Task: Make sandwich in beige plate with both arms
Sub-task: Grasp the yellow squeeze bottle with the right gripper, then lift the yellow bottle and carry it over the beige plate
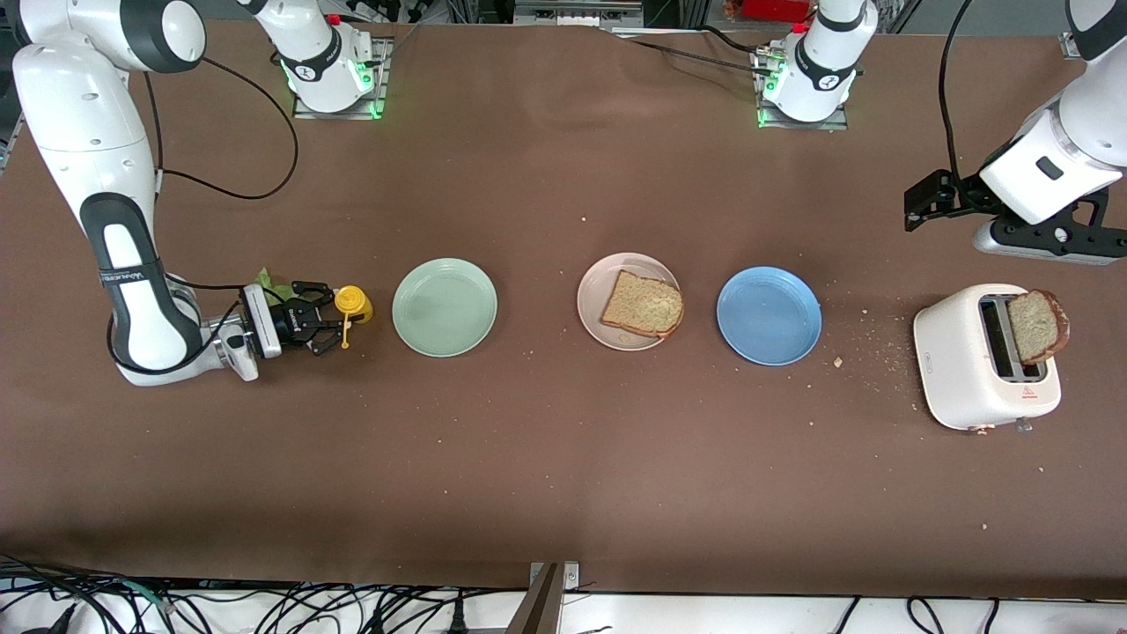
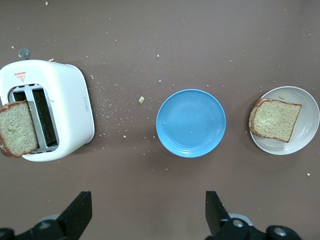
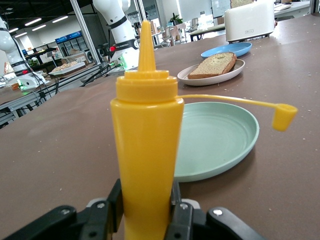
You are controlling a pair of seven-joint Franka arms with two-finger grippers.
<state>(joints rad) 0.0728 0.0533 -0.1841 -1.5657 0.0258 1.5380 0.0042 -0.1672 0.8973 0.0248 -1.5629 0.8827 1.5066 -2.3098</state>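
You get bright, even overhead light, soft shadows under the plates [image 1: 445, 307], and a blurred background in the right wrist view.

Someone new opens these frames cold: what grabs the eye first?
Probably the yellow squeeze bottle, standing at the right arm's end of the table beside the mint-green plate, with the right gripper closing its jaws on it. Then the bread slice on the beige plate mid-table, and another slice sticking out of the white toaster under the waiting, open left gripper.
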